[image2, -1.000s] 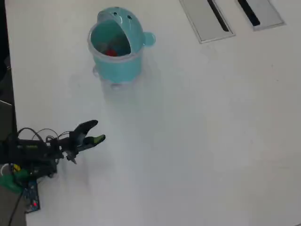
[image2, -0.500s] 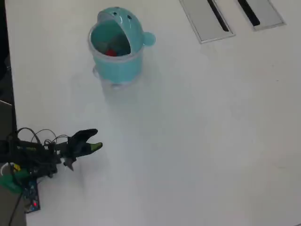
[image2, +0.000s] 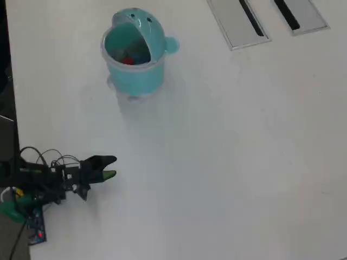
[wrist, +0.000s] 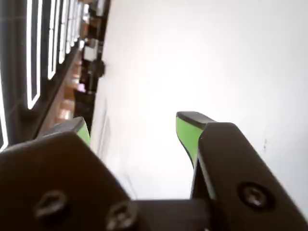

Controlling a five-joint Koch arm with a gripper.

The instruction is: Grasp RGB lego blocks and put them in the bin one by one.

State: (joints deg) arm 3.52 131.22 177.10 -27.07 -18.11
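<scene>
In the overhead view the arm sits at the table's (image2: 227,162) left edge, near the lower left corner, its gripper (image2: 108,167) reaching rightward over bare white surface with a black tip above and a green-padded tip just below it. The wrist view shows the gripper (wrist: 130,126) with jaws parted, a clear gap of white table between the two green pads, and nothing held. Further right and up, near the table's top edge and well apart from the arm, stands the bin (image2: 133,54), upright, its round mouth facing up toward the camera and its domed lid with two dark dots flipped back on the far side; a knob sticks out on its right. Inside it lies a red block (image2: 128,60), with something bluish beside it that is too small to identify. At the table's top right corner two flat grey slotted panels (image2: 233,21) lie side by side, slots running diagonally.
</scene>
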